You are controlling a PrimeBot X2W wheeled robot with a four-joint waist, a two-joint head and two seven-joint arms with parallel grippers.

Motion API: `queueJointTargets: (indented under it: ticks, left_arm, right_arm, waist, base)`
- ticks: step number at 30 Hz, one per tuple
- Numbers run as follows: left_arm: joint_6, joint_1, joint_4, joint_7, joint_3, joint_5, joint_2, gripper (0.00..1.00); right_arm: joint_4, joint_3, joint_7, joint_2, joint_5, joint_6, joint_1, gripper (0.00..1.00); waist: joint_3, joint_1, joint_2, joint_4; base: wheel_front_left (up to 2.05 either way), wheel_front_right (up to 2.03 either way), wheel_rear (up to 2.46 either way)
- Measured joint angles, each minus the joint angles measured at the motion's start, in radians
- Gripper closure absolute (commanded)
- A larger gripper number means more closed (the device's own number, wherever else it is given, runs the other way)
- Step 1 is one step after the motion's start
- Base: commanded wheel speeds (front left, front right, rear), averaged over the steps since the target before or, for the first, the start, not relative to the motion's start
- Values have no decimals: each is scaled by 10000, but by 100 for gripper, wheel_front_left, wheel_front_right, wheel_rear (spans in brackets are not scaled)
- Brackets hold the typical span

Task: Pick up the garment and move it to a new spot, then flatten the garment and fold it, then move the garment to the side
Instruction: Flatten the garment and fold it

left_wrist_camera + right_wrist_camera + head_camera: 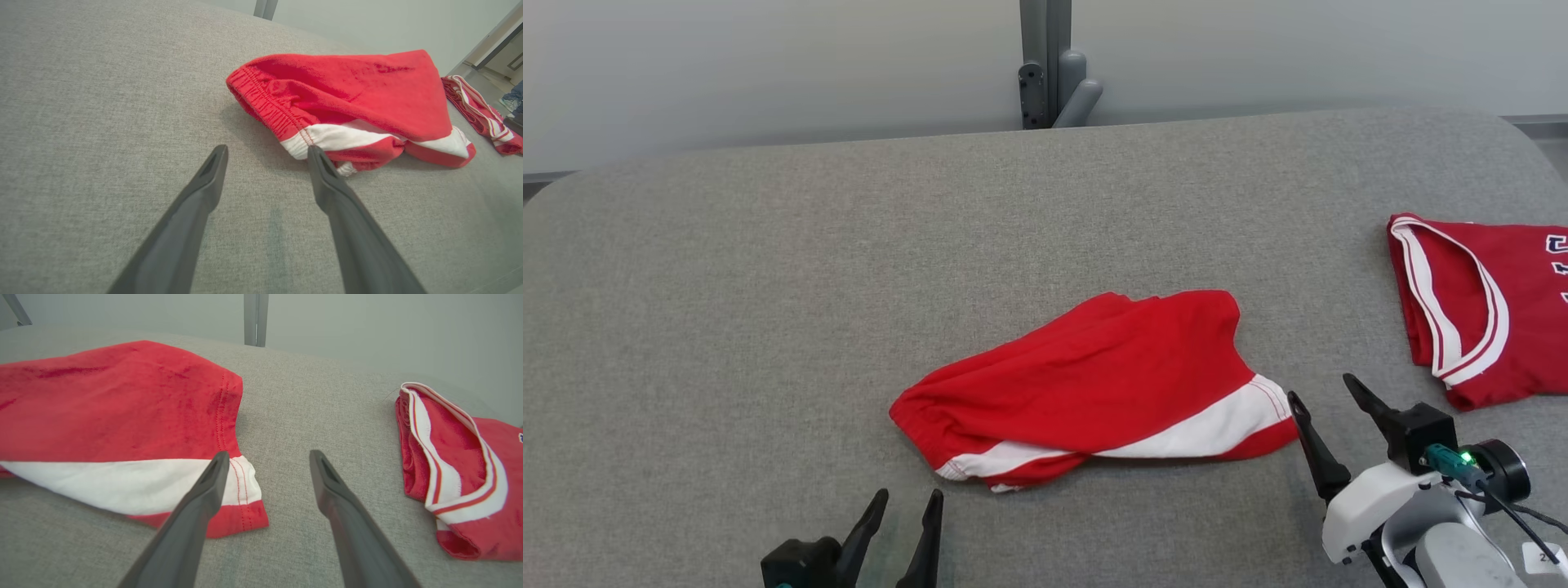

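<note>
Just beside shorts (1094,376) hem, right gripper (1319,387)

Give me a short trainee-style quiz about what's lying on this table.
1. True or false: the left gripper and right gripper are both open and empty.
2. Fill in: the crumpled red cloth shorts with a white band lie on a ___ fabric-covered table.
3. Which shows dark lettering? A) the shorts B) the red jersey with white trim.
Key: 1 true; 2 grey; 3 B.
</note>
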Motion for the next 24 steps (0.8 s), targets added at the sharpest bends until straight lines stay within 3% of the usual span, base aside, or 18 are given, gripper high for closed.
queueJointTargets:
  ticks: [12, 15, 21, 22, 24]
  left_arm:
    - [-6, -1150, 267, 347, -1361, -1639, 397, 0]
    - [-6, -1352, 355, 336, -1599, -1929, 525, 0]
    - [-6, -1563, 558, 165, -1837, -2297, 708, 0]
    - [-6, -1587, 589, 159, -1868, -2353, 729, 0]
    - [-6, -1607, 663, 119, -1950, -2399, 761, 0]
  right_arm:
    - [1457, 1737, 439, -704, 1179, 0, -1434, 2]
    - [1687, 1960, 407, -807, 1409, 0, -1629, 28]
    - [2033, 2265, 232, -851, 1724, 0, -1798, 48]
    - [2075, 2293, 205, -853, 1776, 0, -1814, 50]
    - [2169, 2339, 161, -867, 1870, 0, -1836, 40]
  waist:
    - [429, 0, 0, 114]
    - [510, 0, 0, 121]
    - [593, 0, 0, 96]
    - [603, 0, 0, 88]
    - [624, 0, 0, 74]
  base:
    - [0, 0, 0]
    - [0, 0, 0]
    - [0, 0, 0]
    - [0, 0, 0]
    - [0, 0, 0]
